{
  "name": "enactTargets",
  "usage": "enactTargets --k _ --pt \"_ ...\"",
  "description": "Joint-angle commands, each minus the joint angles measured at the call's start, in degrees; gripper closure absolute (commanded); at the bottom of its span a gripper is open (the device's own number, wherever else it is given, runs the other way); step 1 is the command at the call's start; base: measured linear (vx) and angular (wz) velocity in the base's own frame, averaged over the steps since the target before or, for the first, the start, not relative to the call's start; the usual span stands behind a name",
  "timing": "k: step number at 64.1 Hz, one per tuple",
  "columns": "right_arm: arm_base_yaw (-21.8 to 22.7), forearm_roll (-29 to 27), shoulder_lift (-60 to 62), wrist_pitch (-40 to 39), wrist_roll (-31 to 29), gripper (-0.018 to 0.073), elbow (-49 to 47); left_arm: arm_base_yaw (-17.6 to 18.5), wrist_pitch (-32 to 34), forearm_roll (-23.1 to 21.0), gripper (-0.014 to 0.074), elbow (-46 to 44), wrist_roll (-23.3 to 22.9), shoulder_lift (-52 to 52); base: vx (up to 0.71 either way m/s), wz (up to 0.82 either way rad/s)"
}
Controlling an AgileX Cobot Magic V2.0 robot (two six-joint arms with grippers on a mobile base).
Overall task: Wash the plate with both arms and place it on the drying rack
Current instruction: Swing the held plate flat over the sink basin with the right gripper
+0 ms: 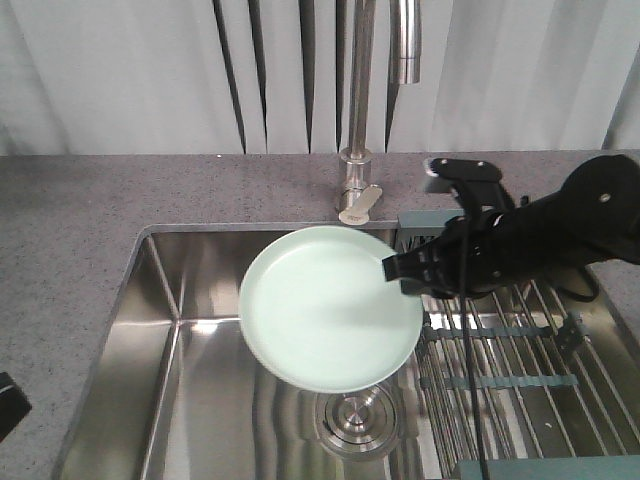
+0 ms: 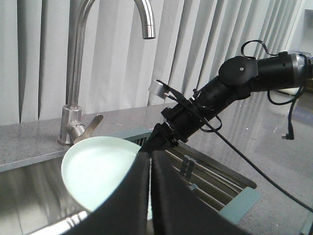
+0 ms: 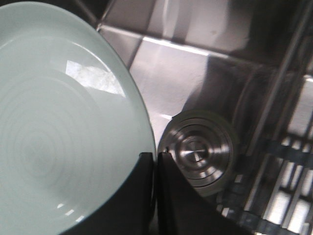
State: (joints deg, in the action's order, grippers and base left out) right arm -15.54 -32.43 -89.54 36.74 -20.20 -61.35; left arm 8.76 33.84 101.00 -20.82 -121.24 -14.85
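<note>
Round pale mint-green glossy plate (image 1: pixel 320 305) is held over steel sink basin (image 1: pixel 150 330). Black right gripper (image 1: pixel 398 268) is clamped on rim nearest wire drying rack (image 1: pixel 520 360). Black left gripper (image 2: pixel 150 159) is pressed closed, empty, well apart from plate. Plate is likely stiff, breakable and slippery; hold at rim, with second hold on opposite edge.

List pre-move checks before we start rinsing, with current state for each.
1. Right tool shut on the plate rim: ok.
2. Plate held over the sink, off its floor, above the drain: ok.
3. Water running from the faucet: not ok, no stream visible.
4. Left tool ready to help: not ok, shut on nothing and not touching the plate.
5. Drying rack free for the plate: cannot tell, the right arm covers part of it.
</note>
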Motion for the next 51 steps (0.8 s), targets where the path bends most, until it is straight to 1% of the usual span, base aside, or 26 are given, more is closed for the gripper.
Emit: enactTargets --k 1,4,8,13,16,18,23,25,28,34,37,39,44,51 --pt "5.50 1.31 3.29 1.15 0.07 0.0561 -2.01 0.31 -1.23 1.23 0.0602 -1.41 -0.03 -0.73 0.00 0.00" --pt "8.03 2.89 4.58 4.38 0.07 0.0561 -1.40 0.31 -1.00 1.23 0.0602 -1.41 -0.03 -0.73 0.00 0.00" --pt "10.19 4.60 7.04 7.13 -0.15 0.0561 0.44 0.31 -0.71 1.23 0.0602 -1.41 -0.03 -0.73 0.00 0.00" --pt "10.81 5.53 10.75 9.34 -0.35 0.0561 4.46 0.31 -0.06 1.23 0.0602 -1.41 -0.03 -0.73 0.00 0.00" --pt "10.64 3.95 12.98 9.17 -0.40 0.0561 8.01 0.31 0.06 1.23 0.0602 -1.41 -0.03 -0.73 0.00 0.00" --pt "10.14 2.37 14.86 8.62 -0.46 0.0561 10.20 0.31 0.06 1.23 0.0602 -1.41 -0.03 -0.73 0.00 0.00" --pt "7.25 -2.55 18.46 5.28 -0.84 0.0561 15.84 0.31 0.06 1.23 0.0602 -1.41 -0.03 -0.73 0.00 0.00" --pt "5.74 -4.76 19.38 3.95 -0.84 0.0561 17.10 0.31 0.06 1.23 0.0602 -1.41 -0.03 -0.73 0.00 0.00" --pt "2.09 -7.51 20.02 1.81 -0.78 0.0561 18.18 0.31 0.06 1.23 0.0602 -1.41 -0.03 -0.73 0.00 0.00" --pt "-3.66 -10.43 18.53 -3.31 -0.53 0.0561 17.12 0.31 -0.07 1.23 0.0602 -1.41 -0.03 -0.73 0.00 0.00" --pt "-5.93 -11.07 16.59 -5.74 -0.31 0.0561 15.87 0.31 -0.07 1.23 0.0602 -1.41 -0.03 -0.73 0.00 0.00" --pt "-6.61 -11.30 15.16 -7.62 -0.31 0.0561 14.77 0.31 -0.07 1.23 0.0602 -1.41 -0.03 -0.73 0.00 0.00" --pt "-6.53 -11.17 10.50 -9.48 -0.43 0.0561 10.26 0.31 -0.01 1.23 0.0602 -1.41 -0.03 -0.73 0.00 0.00" --pt "-2.88 -8.68 5.21 -9.00 -0.54 0.0561 4.45 0.31 -0.01 1.23 0.0602 -1.41 -0.03 -0.73 0.00 0.00"
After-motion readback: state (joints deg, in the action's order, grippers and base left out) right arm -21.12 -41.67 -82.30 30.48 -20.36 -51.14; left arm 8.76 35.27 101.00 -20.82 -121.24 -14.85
